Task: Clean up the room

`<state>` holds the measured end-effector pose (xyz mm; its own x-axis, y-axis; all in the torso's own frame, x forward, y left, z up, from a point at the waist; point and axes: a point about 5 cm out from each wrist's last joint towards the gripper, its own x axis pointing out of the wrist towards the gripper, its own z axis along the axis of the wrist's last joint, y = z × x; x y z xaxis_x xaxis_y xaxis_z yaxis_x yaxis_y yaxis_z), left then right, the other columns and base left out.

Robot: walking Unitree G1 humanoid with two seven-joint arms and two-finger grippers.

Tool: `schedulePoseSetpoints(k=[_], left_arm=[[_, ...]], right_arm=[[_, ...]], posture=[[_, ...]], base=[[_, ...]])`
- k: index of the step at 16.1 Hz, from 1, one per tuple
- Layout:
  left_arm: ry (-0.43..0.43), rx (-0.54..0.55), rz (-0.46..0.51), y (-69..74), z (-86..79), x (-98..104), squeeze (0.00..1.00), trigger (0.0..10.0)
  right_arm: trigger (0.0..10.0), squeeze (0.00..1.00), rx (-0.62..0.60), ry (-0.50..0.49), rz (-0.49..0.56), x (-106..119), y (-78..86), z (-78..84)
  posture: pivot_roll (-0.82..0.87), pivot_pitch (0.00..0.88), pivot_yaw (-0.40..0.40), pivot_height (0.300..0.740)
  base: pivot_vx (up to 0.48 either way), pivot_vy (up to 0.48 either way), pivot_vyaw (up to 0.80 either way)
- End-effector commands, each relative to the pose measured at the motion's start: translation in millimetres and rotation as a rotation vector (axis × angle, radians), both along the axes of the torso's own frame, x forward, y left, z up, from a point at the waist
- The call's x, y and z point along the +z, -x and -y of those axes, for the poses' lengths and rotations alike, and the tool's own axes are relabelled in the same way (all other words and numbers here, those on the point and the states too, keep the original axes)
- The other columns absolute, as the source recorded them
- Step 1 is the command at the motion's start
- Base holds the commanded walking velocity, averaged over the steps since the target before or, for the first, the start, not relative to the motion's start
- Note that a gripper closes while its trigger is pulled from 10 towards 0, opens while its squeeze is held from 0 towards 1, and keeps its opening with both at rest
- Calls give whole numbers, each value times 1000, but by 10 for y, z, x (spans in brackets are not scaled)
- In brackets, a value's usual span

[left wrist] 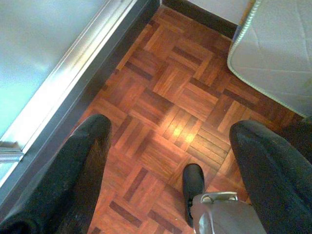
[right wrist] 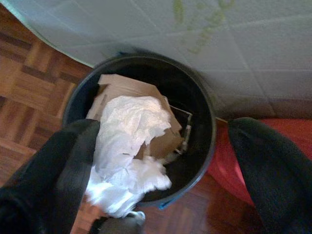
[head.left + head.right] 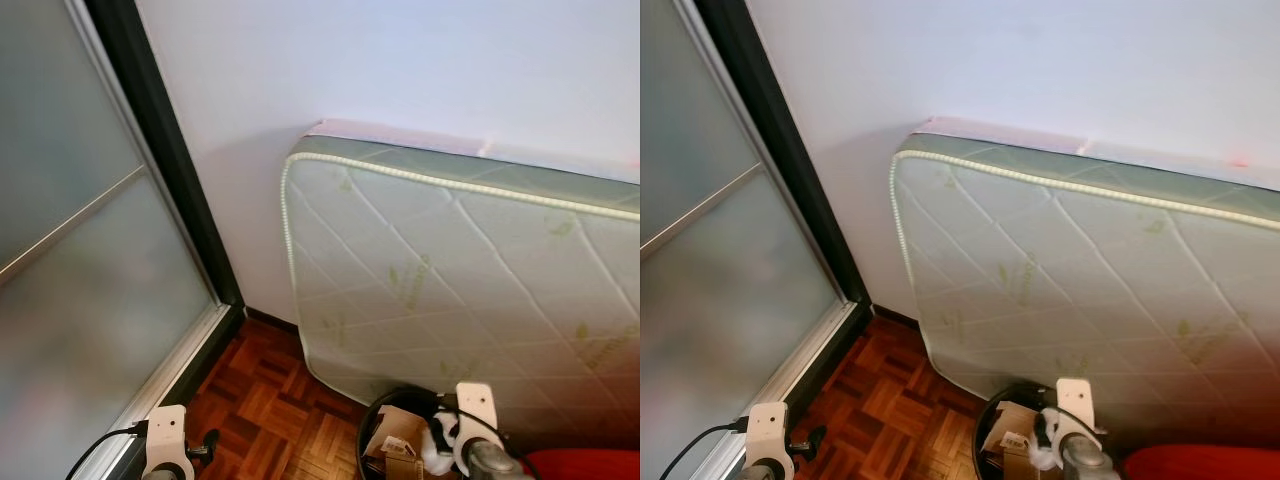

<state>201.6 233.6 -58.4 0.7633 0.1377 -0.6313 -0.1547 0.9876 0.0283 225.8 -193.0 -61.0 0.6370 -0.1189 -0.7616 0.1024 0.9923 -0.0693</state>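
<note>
Right gripper [image 2: 161, 161] is hovering directly above the black bin [image 2: 204, 112], fingers [image 2: 53, 170] spread wide and gripping nothing. White crumpled paper [image 2: 131, 146] is lying in the bin on brown cardboard [image 2: 124, 87], its long axis running from the middle out over the near rim. Disposal looks nearly complete. Left gripper [image 1: 168, 146] is hanging open over the wood floor [image 1: 175, 92]. Beyond, a mattress [image 3: 470, 290] is leaning against the wall [image 3: 400, 60].

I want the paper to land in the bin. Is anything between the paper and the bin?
Nothing visible blocks it. The white paper lies below the right gripper, in the open black bin. Cardboard already lies inside, but the mouth is open. Part of the paper droops over the bin's near rim.
</note>
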Motion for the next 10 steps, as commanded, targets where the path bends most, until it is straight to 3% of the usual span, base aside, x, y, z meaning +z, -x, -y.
schedulePoseSetpoints(k=[1, 2, 4, 6, 7, 9, 10], left_arm=[[1, 11, -28, 55, -31, -30, 0, 10000], [0, 11, -31, 60, -40, -31, 0, 10000], [-1, 13, -34, 66, -50, -32, 0, 10000], [0, 15, -40, 77, -53, -39, 0, 10000], [3, 18, -48, 95, -53, -51, 0, 10000], [5, 19, -52, 104, -55, -56, 0, 10000], [4, 19, -56, 109, -56, -60, 0, 10000]], right_arm=[[10000, 0, 5, -51, 126, 137, -196, -69], [10000, 0, -11, -104, 273, 291, -361, -97], [10000, 0, -31, -132, 331, 376, -453, -100], [10000, 0, 18, -20, 150, 223, -319, -84], [10000, 0, 37, 13, 3, 54, -102, -58], [10000, 0, 21, -18, 35, 55, -98, -72], [10000, 0, -20, -97, 87, 93, -152, -111]], posture=[[82, 34, 52, 740], [82, 34, 52, 740], [80, 34, 51, 740], [82, 33, 49, 740], [91, 31, 45, 740], [88, 33, 47, 740], [84, 32, 50, 740]], base=[[0, 0, 0], [0, 0, 0], [0, 0, 0], [0, 0, 0], [0, 0, 0], [0, 0, 0], [0, 0, 0]])
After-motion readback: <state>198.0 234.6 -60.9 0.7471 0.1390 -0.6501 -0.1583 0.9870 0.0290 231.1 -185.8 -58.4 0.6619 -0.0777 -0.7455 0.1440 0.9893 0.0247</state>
